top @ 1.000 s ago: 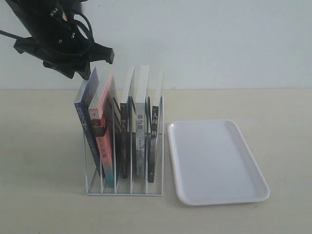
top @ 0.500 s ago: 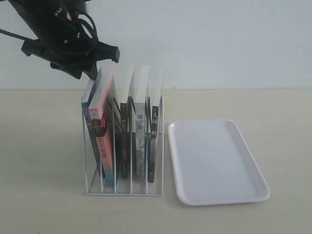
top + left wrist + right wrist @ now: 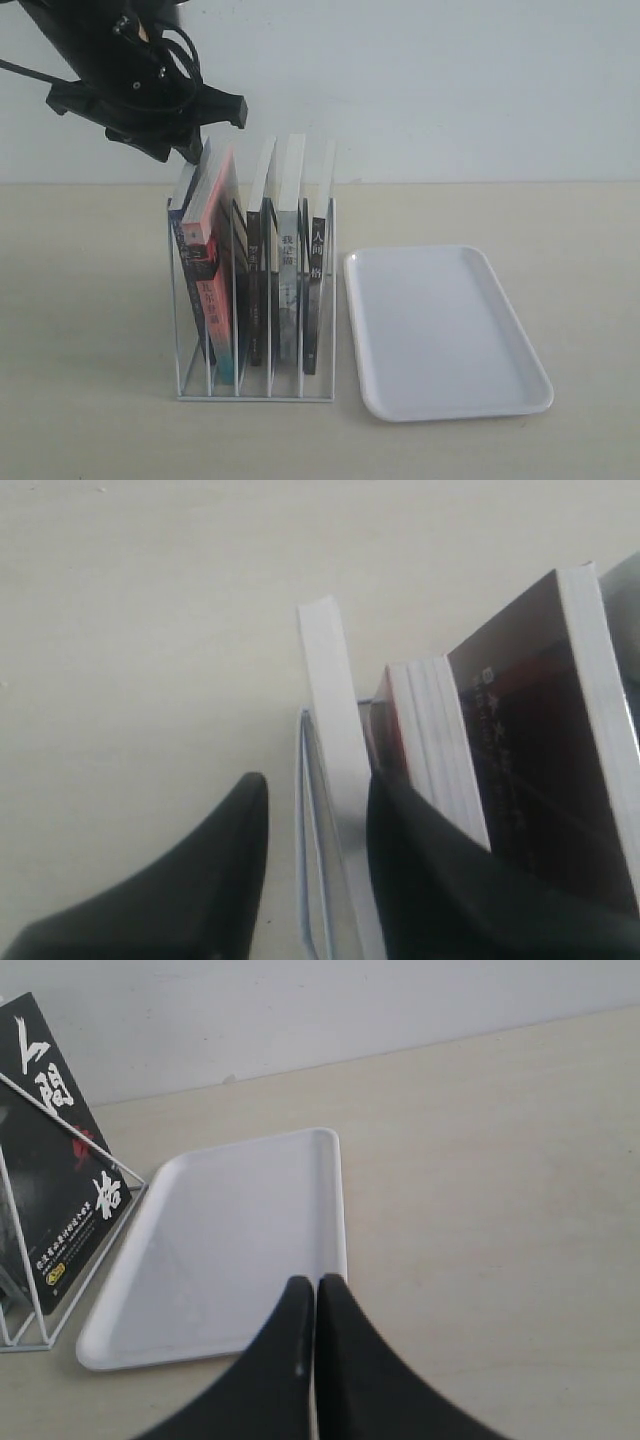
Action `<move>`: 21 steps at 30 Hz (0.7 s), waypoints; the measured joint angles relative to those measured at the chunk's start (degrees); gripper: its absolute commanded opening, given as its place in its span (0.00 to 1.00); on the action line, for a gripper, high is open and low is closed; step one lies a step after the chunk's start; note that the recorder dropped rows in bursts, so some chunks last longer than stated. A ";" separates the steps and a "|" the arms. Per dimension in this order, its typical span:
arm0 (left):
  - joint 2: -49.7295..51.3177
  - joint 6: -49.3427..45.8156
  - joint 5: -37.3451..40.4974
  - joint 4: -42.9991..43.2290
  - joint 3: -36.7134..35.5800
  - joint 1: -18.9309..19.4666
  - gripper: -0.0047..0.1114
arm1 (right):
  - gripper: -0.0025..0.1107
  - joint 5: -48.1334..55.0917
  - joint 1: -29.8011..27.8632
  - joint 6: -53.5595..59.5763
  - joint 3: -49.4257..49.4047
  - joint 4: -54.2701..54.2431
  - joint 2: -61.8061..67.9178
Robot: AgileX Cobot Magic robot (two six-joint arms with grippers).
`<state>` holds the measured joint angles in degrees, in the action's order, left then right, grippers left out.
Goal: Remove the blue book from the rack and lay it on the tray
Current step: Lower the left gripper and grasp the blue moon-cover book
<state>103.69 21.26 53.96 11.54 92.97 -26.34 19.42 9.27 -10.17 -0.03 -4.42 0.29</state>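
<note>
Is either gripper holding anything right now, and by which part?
Nothing is held. The left gripper stands open astride the top edge of the blue book; the right gripper is shut, empty.

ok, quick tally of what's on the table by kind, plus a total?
Books: 5 (blue book, red-spined book, black-spined book, grey-spined book, black-spined end book)
Rack: 1
Tray: 1
Total: 7
</note>
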 measured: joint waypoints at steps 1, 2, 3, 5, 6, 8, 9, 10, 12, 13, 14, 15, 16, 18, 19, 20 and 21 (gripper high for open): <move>0.00 0.00 0.00 0.00 0.11 0.00 0.33 | 0.02 0.00 0.00 0.00 0.00 0.00 0.00; 0.00 0.00 0.00 0.00 0.23 0.00 0.33 | 0.02 0.00 0.00 0.00 0.00 0.00 0.00; 0.00 -0.13 0.13 0.00 0.36 0.00 0.33 | 0.02 0.00 0.00 0.00 0.00 0.00 0.00; 0.00 -0.13 0.51 -0.34 0.60 0.00 0.33 | 0.02 0.00 0.00 0.00 0.00 0.00 0.00; 0.00 -0.13 0.69 -0.46 0.79 0.00 0.33 | 0.02 0.00 0.00 0.00 0.00 0.00 0.00; 0.00 -0.36 1.27 -0.89 1.05 0.00 0.33 | 0.02 0.00 0.00 0.00 0.00 0.00 0.00; 0.00 -0.36 1.39 -1.00 1.20 0.00 0.33 | 0.02 0.00 0.00 0.00 0.00 0.00 0.00; 0.00 -0.36 1.50 -1.00 1.34 0.00 0.33 | 0.02 0.00 0.00 0.00 0.00 0.00 0.00; -0.12 -0.36 1.60 -1.11 1.33 0.00 0.33 | 0.02 0.00 0.00 0.00 0.00 0.00 0.00; -0.22 -0.36 1.60 -1.34 1.33 0.00 0.33 | 0.02 0.00 0.00 0.00 0.00 0.00 0.00; -0.35 -0.36 1.60 -1.46 1.33 0.00 0.33 | 0.02 0.00 0.00 0.00 0.00 0.00 0.00; -0.35 -0.36 1.60 -1.71 1.33 0.00 0.33 | 0.02 0.00 0.00 0.00 0.00 0.00 0.00; -0.48 -0.36 1.73 -1.88 1.33 0.00 0.33 | 0.02 0.00 0.00 0.00 0.00 0.00 0.00; -0.48 -0.42 1.73 -2.17 1.33 0.00 0.33 | 0.02 0.00 0.00 0.00 0.00 0.00 0.00; -0.48 -0.42 1.73 -2.33 1.33 0.00 0.33 | 0.02 0.00 0.00 0.00 0.00 0.00 0.00; -0.48 -0.42 1.73 -2.33 1.33 0.00 0.33 | 0.02 0.00 0.00 0.00 0.00 0.00 0.00; -0.48 -0.42 1.73 -2.33 1.33 0.00 0.33 | 0.02 0.00 0.00 0.00 0.00 0.00 0.00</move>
<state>103.22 20.84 55.68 9.22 94.30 -26.34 19.42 9.27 -10.17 -0.03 -4.42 0.29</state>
